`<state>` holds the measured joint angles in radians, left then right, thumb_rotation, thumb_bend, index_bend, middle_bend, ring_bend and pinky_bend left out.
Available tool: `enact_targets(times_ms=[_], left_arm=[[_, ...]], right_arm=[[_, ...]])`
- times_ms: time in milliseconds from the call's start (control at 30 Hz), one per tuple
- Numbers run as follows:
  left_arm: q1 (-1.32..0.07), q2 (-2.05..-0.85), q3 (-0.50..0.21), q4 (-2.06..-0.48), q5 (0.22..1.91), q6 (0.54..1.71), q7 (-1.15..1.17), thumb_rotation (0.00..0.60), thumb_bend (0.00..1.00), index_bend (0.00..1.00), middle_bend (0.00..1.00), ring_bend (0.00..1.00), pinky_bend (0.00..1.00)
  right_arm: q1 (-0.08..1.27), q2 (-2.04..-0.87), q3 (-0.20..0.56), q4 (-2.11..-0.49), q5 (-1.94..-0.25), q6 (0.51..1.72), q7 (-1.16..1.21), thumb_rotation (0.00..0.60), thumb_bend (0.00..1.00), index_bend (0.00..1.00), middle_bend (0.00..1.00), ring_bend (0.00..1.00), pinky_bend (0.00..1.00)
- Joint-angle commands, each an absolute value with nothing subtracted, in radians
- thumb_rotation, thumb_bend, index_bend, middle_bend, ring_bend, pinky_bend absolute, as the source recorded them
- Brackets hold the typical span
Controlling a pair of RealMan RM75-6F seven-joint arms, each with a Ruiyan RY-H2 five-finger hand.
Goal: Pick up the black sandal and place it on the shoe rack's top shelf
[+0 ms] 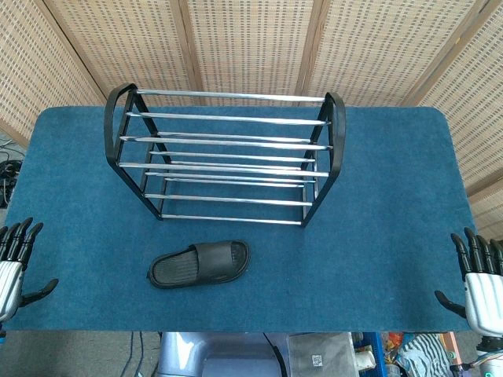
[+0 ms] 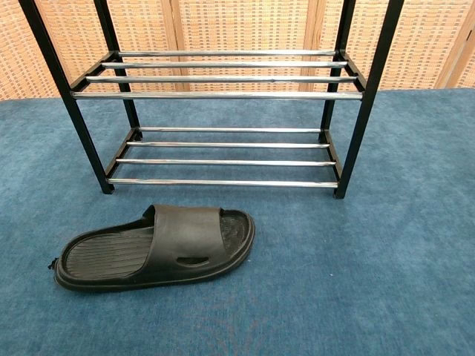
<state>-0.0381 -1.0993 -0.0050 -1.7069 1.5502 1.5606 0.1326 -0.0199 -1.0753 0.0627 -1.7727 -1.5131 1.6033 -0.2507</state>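
A black sandal (image 1: 200, 264) (image 2: 156, 245) lies flat on the blue table cover, just in front of the shoe rack, its heel pointing left. The shoe rack (image 1: 225, 149) (image 2: 223, 95) has black end frames and chrome bars, and its shelves hold nothing. Its top shelf (image 1: 228, 106) shows only in the head view. My left hand (image 1: 14, 263) hangs at the table's near left edge, fingers spread, holding nothing. At the near right edge my right hand (image 1: 479, 279) is likewise spread and holds nothing. Both hands are far from the sandal and absent from the chest view.
The blue table cover (image 1: 393, 196) spans the whole table. A woven bamboo screen (image 1: 251, 39) stands behind it. Below the table's front edge sit the robot's base and some clutter (image 1: 338, 357).
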Motion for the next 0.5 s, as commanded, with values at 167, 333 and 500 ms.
enact_targets(times_ms=[167,333,500], left_arm=[[-0.052,-1.085,0.008,-1.697,1.583,1.536,0.082,0.600,0.19,0.00,0.00,0.00,0.00],[-0.116,-1.064,0.046,-1.659,1.657,1.434,-0.082,0.600,0.20,0.00,0.00,0.00,0.00],[-0.215,-1.072,0.067,-1.618,1.704,1.293,-0.264,0.600,0.62,0.00,0.00,0.00,0.00]], right_arm=[[-0.023,-1.069,0.057,-1.775,-1.522,1.602,-0.232,0.600,0.00,0.00,0.00,0.00,0.00],[-0.024,-1.057,0.054,-1.781,-1.523,1.596,-0.209,0.600,0.00,0.00,0.00,0.00,0.00],[-0.025,-1.043,0.056,-1.788,-1.521,1.595,-0.187,0.600,0.00,0.00,0.00,0.00,0.00]])
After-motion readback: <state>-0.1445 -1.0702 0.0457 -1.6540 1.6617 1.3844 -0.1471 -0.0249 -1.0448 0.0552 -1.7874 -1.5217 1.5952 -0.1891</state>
